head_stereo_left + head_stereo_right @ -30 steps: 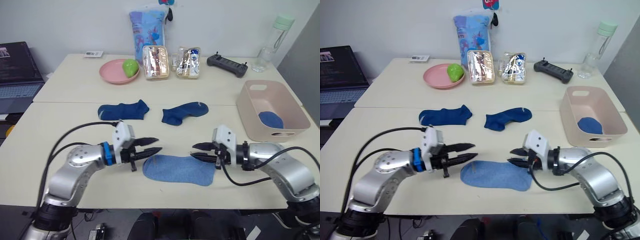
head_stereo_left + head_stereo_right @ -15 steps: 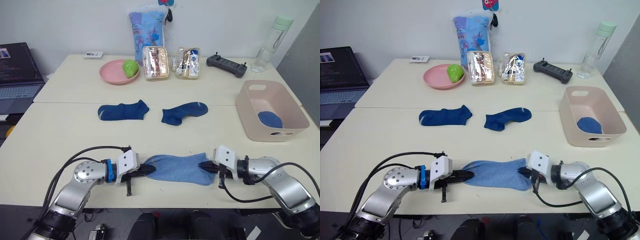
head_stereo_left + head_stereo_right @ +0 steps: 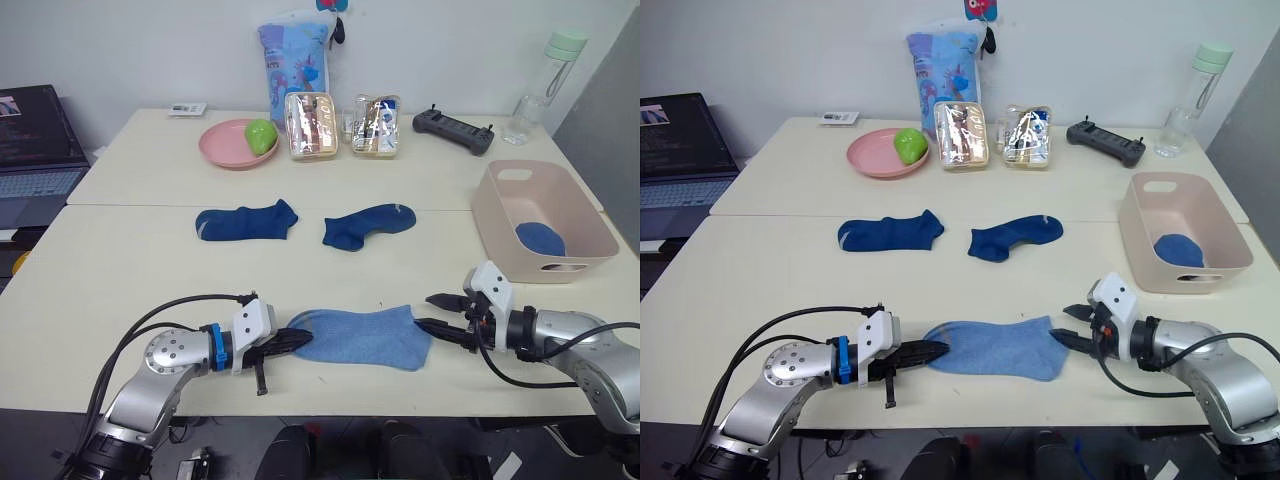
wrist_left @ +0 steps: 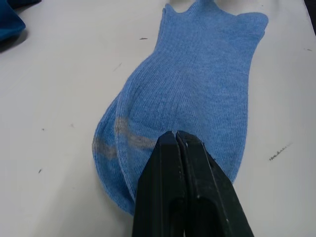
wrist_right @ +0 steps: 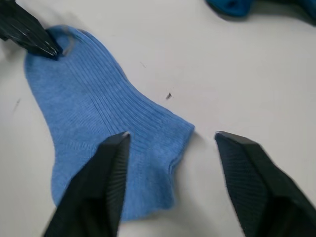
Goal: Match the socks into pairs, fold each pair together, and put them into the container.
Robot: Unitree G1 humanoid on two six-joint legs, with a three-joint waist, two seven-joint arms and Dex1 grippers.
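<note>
A light blue sock (image 3: 360, 337) lies flat near the table's front edge, toe to the left and cuff to the right. My left gripper (image 3: 300, 338) is shut on its toe end (image 4: 148, 148). My right gripper (image 3: 425, 311) is open just off the cuff (image 5: 168, 148), holding nothing. Two dark blue socks (image 3: 247, 221) (image 3: 367, 224) lie side by side mid-table. The pink container (image 3: 492, 225) stands at the right with a folded blue sock (image 3: 541, 238) inside.
At the back of the table are a pink plate (image 3: 222, 145) with a green fruit, two clear snack boxes (image 3: 310, 125), a blue bag (image 3: 293, 60), a black controller (image 3: 454, 128) and a bottle (image 3: 545, 85). A laptop (image 3: 35, 150) sits at the far left.
My right gripper has let go of the cuff, opened and drawn back to the right. The left gripper stays shut at the toe. The sock now lies flat.
</note>
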